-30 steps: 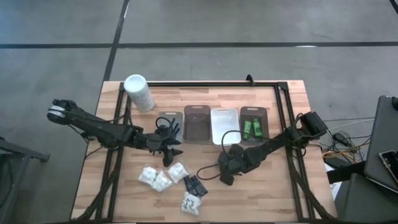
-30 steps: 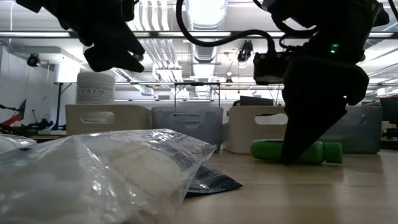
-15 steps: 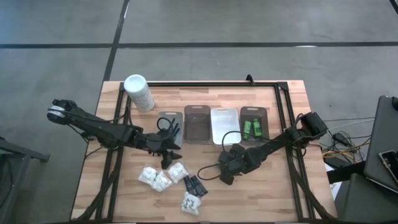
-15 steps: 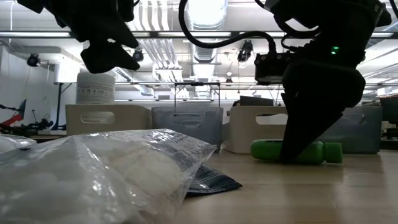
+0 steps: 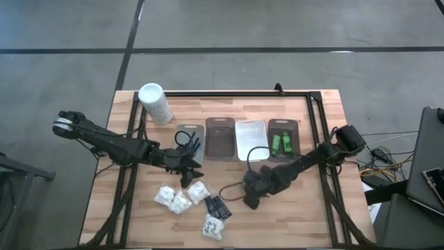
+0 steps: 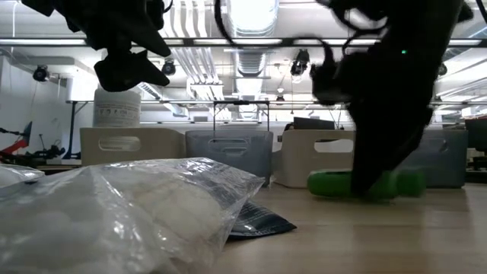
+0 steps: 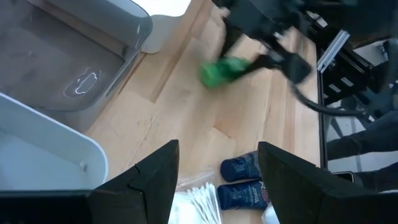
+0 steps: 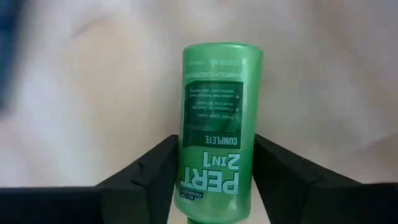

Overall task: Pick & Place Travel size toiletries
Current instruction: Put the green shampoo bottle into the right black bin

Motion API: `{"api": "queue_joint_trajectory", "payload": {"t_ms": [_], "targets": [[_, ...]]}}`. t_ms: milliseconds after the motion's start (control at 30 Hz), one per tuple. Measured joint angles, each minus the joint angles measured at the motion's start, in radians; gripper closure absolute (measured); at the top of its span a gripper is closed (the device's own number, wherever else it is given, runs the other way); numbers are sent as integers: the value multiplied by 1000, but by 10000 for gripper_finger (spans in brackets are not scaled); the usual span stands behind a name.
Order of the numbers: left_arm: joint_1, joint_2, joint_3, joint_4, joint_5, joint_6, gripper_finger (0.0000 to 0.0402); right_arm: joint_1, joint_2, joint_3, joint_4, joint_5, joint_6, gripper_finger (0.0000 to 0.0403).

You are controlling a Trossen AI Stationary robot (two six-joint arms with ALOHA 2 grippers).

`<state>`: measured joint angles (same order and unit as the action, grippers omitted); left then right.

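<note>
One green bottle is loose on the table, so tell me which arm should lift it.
Right. The right gripper already straddles the green bottle, fingers on both sides; the left gripper hovers by the grey tray.

Green bottle (image 8: 216, 118) is cut off at the right wrist view's bottom edge, and in the low view the blurred right arm (image 6: 396, 99) covers its middle. Right gripper (image 5: 251, 196) hides it completely from above. Packet (image 6: 114, 221) runs off the low view's left and bottom edges.
</note>
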<state>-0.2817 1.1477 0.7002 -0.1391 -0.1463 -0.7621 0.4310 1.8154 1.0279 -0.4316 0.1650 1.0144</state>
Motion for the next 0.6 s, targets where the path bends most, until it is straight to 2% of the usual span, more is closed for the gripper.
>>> {"api": "queue_joint_trajectory", "payload": {"t_ms": [133, 367, 467, 600], "targets": [[0, 0, 2, 5, 0, -2, 180, 12, -22, 106, -85, -48, 18, 242], [-1, 0, 3, 13, 0, -14, 179, 32, -49, 329, -418, 3, 159, 244], [0, 0, 3, 13, 0, -23, 179, 21, -85, 364, -531, 77, 268, 242], [0, 0, 3, 16, 0, -22, 180, -13, -161, 341, -633, 142, 439, 246]]}}
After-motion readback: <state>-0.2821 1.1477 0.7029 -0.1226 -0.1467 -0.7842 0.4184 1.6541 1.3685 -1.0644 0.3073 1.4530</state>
